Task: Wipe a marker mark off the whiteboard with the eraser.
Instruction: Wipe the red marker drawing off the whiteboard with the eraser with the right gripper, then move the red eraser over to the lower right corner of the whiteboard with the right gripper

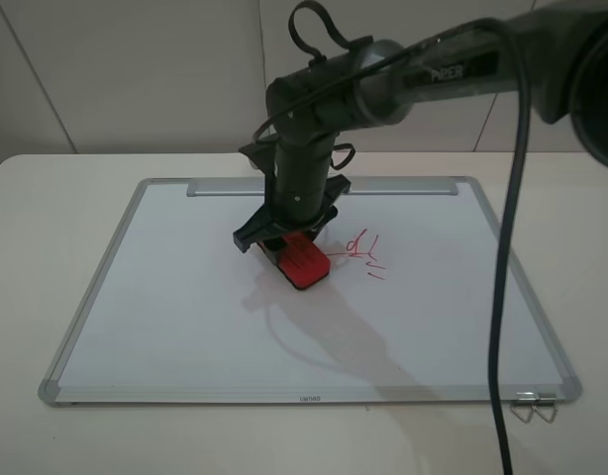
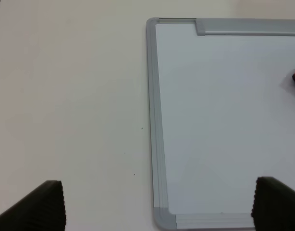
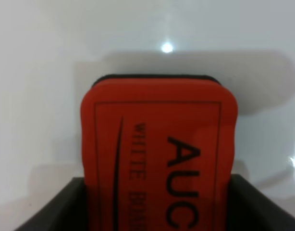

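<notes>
The whiteboard (image 1: 185, 297) lies flat on the table. My right gripper (image 1: 284, 240) reaches across to the board's middle and is shut on the red eraser (image 1: 304, 263), which rests on the board surface. In the right wrist view the eraser (image 3: 159, 154) fills the frame, with the black fingers (image 3: 56, 211) on both sides. Just right of the eraser is the narrower "d"-and-slashes scribble (image 1: 363, 253). The wider zigzag marker mark shows nowhere. My left gripper (image 2: 157, 207) hangs open above the board's left frame (image 2: 154, 120), out of the high view.
The silver tray strip (image 1: 324, 186) runs along the board's far edge. Two binder clips (image 1: 534, 407) lie at the near right corner. The right arm's black cable (image 1: 504, 297) hangs in front of the board's right side. Cream table (image 1: 47, 218) surrounds the board.
</notes>
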{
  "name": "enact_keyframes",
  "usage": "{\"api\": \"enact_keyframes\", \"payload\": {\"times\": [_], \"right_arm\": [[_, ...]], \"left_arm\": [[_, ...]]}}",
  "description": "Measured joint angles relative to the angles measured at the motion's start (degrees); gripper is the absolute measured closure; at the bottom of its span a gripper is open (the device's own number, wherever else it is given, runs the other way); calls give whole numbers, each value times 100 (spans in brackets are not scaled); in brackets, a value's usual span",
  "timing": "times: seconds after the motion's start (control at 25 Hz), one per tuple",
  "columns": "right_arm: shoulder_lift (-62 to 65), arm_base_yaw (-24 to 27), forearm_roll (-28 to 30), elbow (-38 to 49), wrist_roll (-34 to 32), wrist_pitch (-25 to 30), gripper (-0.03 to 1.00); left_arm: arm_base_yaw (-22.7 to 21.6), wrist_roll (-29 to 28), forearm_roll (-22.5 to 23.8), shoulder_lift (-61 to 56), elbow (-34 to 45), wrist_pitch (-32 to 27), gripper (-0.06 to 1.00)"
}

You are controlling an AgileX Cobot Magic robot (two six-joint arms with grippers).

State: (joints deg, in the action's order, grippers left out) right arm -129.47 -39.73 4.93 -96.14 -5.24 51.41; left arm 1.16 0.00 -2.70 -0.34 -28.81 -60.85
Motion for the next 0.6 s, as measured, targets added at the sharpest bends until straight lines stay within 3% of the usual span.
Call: {"api": "enact_keyframes", "payload": {"times": [0.36, 0.6], "right_arm": [[466, 24, -183, -16, 0, 770, 46], [1114, 406, -251, 973, -214, 717, 46]], "left_arm": [[0, 0, 0, 0, 0, 0, 17], [0, 0, 0, 0, 0, 0, 17]]}}
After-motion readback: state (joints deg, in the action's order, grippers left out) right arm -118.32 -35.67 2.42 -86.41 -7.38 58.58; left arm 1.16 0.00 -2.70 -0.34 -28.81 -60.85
